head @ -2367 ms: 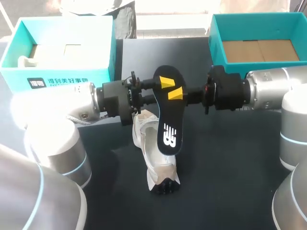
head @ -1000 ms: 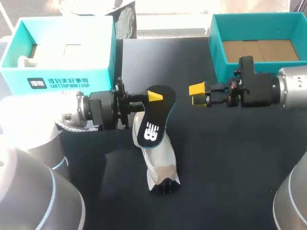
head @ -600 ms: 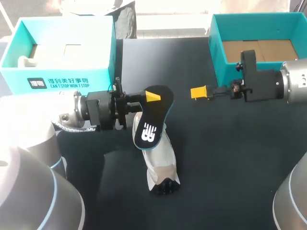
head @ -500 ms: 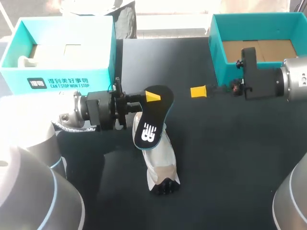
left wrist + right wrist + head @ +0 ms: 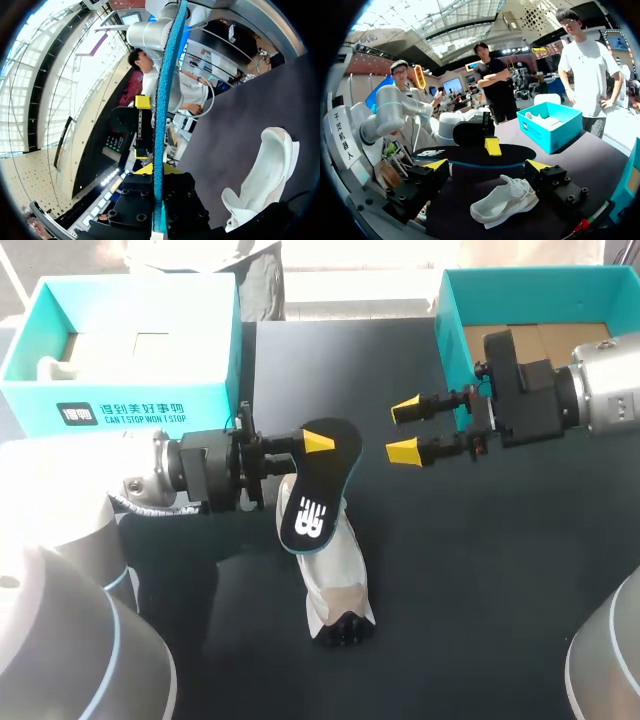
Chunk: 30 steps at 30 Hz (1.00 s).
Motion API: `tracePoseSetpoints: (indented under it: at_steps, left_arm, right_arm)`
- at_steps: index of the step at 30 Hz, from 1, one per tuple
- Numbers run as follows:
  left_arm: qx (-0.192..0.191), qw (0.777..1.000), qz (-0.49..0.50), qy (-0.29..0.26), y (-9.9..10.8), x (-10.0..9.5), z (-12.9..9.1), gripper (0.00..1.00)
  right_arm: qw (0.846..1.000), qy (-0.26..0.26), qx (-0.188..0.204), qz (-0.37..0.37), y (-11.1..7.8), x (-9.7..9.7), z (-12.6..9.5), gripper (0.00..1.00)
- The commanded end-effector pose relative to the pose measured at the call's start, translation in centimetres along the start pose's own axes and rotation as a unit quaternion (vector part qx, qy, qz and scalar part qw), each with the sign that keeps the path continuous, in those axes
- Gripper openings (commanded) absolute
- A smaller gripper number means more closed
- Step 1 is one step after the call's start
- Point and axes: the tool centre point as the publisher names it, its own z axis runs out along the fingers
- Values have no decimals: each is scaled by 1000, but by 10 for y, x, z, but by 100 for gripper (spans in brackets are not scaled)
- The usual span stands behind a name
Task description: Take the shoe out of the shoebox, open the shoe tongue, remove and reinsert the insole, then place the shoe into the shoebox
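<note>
Left gripper (image 5: 317, 444) was clamped on one end of the black insole (image 5: 315, 505), one yellow tip showing on top. The insole sloped down ahead of the fingers, over the white shoe (image 5: 338, 575) lying under it. Right gripper (image 5: 404, 430) faced it with fingers spread, holding nothing, clear of the insole, with the teal shoebox (image 5: 448, 330) beside its wrist.

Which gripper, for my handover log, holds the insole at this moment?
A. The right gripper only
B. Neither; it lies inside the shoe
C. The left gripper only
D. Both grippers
C: the left gripper is shut on the insole, holding it above the shoe, while the right gripper stands open and apart from it.
</note>
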Motion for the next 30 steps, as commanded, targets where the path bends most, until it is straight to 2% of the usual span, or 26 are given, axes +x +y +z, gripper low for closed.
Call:
tracePoseSetpoints:
  at_steps: [1,3,6,11,12,18,22,25,30]
  left_arm:
    - [0,1000,1,-1,0,1,0,0]
    - [-1,1000,-26,8,-2,0,-1,0]
    - [3,998,-64,27,-17,2,-11,0]
    - [-4,995,-102,20,-41,3,-31,0]
    - [-9,994,-108,17,-44,5,-35,0]
    - [-14,991,-133,5,-66,19,-49,0]
    - [4,987,-160,-9,-86,38,-48,0]
    - [9,985,-173,0,-96,55,-45,0]
    - [1,983,-181,6,-105,74,-44,0]
  right_arm:
    - [978,4,42,-205,3,-3,2,100]
    - [975,-23,54,-217,-6,-7,-3,100]
    - [959,-77,86,-259,-17,-14,-12,100]
    - [948,-93,124,-277,-34,-19,-15,100]
    - [942,-104,131,-289,-36,-18,-15,100]
    - [941,-94,144,-292,-56,-17,-7,100]
    - [938,-77,160,-299,-69,-11,5,100]
    - [940,-77,154,-294,-83,-5,14,100]
    - [946,-58,153,-281,-106,1,33,100]
